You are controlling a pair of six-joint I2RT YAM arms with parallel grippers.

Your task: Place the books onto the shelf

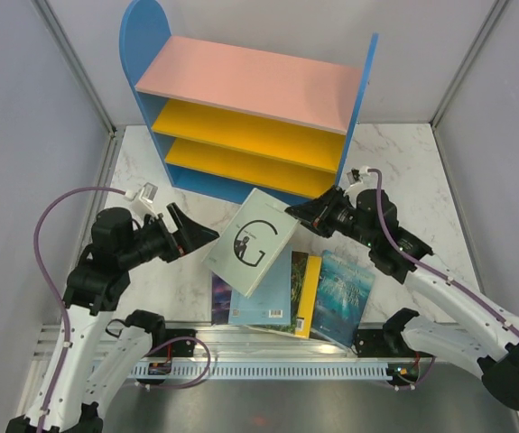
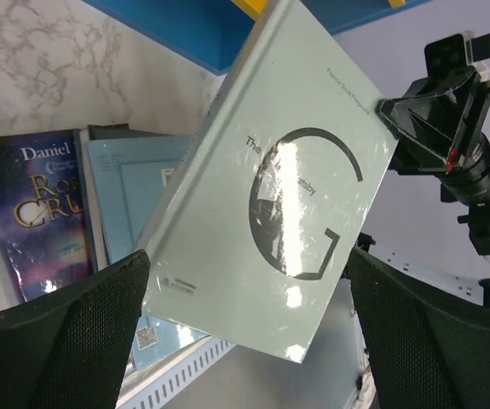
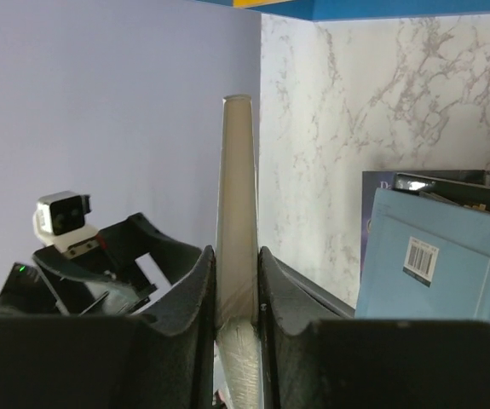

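The grey-green book with a big "G" (image 1: 254, 242) hangs tilted above the table in front of the shelf (image 1: 250, 86). My right gripper (image 1: 298, 213) is shut on its upper right corner. In the right wrist view the book (image 3: 238, 187) stands edge-on, pinched between the fingers (image 3: 185, 294). My left gripper (image 1: 191, 230) is open at the book's left edge. Its fingers (image 2: 57, 341) stand wide on either side of the book's lower corner (image 2: 287, 204) and do not touch it. Four more books lie flat below: dark (image 1: 221, 298), light blue (image 1: 264, 293), yellow (image 1: 310, 290) and teal (image 1: 342, 296).
The shelf has blue sides, a pink top board and two bare yellow boards (image 1: 245, 131). Its blue base (image 1: 214, 188) stands on the marble table (image 1: 403, 171). Grey walls close in the left and right sides. A slotted metal rail (image 1: 268, 368) runs along the near edge.
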